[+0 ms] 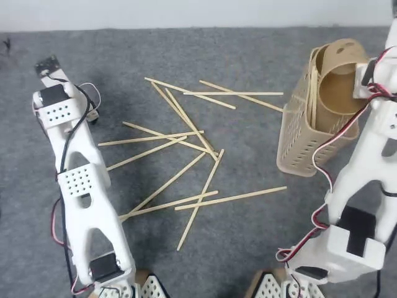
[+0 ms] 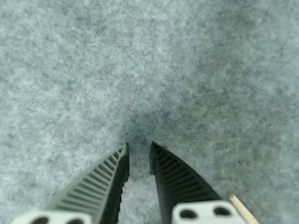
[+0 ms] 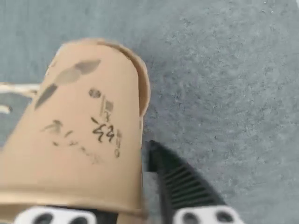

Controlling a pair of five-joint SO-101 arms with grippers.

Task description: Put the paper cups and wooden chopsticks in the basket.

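Note:
Several wooden chopsticks (image 1: 186, 143) lie scattered on the grey carpet in the middle. A tan slotted basket (image 1: 304, 146) stands at the right with a paper cup (image 1: 338, 93) in it and a second cup rim (image 1: 344, 48) behind. My right gripper (image 1: 365, 76) is at the basket's far right rim, shut on the wall of the paper cup (image 3: 84, 140); one black finger (image 3: 180, 186) shows outside the cup. My left gripper (image 1: 48, 67) is at the far left, its fingers a narrow gap apart (image 2: 139, 148) over bare carpet, holding nothing. One chopstick end (image 2: 243, 210) shows beside it.
Grey carpet (image 1: 205, 49) covers the whole work area and a pale wall runs along the back. The white left arm (image 1: 77, 180) stretches along the left side and the right arm (image 1: 360, 186) stretches along the right of the basket.

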